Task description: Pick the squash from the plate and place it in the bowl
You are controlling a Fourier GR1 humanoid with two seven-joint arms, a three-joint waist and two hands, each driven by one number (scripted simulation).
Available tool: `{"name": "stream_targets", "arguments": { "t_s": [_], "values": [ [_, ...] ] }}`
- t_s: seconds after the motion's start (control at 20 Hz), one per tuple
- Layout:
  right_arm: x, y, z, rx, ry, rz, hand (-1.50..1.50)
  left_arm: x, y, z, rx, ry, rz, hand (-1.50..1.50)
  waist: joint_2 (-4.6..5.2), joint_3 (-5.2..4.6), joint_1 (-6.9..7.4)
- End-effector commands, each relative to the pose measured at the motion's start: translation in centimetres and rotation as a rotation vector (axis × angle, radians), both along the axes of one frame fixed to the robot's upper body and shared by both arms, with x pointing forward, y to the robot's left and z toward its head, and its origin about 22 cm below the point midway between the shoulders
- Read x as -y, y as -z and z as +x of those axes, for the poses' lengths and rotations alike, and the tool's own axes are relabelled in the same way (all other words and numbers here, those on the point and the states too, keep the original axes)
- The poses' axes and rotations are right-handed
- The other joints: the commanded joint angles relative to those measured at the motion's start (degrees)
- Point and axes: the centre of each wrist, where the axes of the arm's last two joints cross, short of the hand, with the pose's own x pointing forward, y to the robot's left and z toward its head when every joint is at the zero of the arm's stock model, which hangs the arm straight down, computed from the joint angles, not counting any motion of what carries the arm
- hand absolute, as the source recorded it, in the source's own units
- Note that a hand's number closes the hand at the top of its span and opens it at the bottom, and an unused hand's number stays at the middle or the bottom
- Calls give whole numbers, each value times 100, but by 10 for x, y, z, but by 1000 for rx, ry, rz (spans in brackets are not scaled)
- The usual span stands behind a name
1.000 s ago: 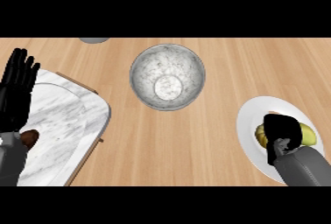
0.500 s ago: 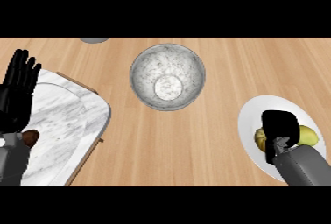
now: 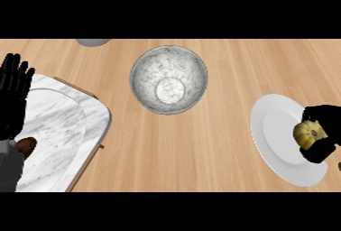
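Squash: a small yellowish gourd, held above the right side of the white plate, well apart from the bowl.
Right hand: at the right edge of the view, its black fingers curled round the squash from above and below; it seems to have hold of it, though the edge of the view cuts off part of the hand.
Left hand: resting open, fingers up, at the left edge over the marble tray.
Bowl: speckled grey, upright, at the top middle of the wooden counter.
How the squash will handle: probably light and stiff, with a smooth, rounded skin that could slip or roll; not fragile.
Where to hold: across its widest part, fingers and thumb on opposite sides.
Writing: no brand, label or lettering can be read on anything.
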Motion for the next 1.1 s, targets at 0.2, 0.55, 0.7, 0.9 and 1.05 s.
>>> {"name": "stream_targets", "arguments": {
  "t_s": [0.2, 0.55, 0.7, 0.9, 1.05],
  "values": [
    [88, -49, -19, 295, 11, 56, 150, 6, -18, 7, -10, 26, 5, 0, 2, 0, 45],
    [74, -117, -34, 456, -153, 263, 150, -4, 1, -10, -4, -1, 4, 0, -48, -11, -5],
    [56, -158, -46, 546, -226, 237, 150, 5, -2, -1, -19, 4, 12, 0, -38, -12, -25],
    [29, -186, -43, 613, -271, 390, 150, 15, 15, -7, -9, 32, 11, 0, -19, -13, 108],
    [9, -194, -33, 620, -301, 555, 150, 31, -11, 12, -1, 44, 6, 0, -6, -10, 153]
  ]
}}
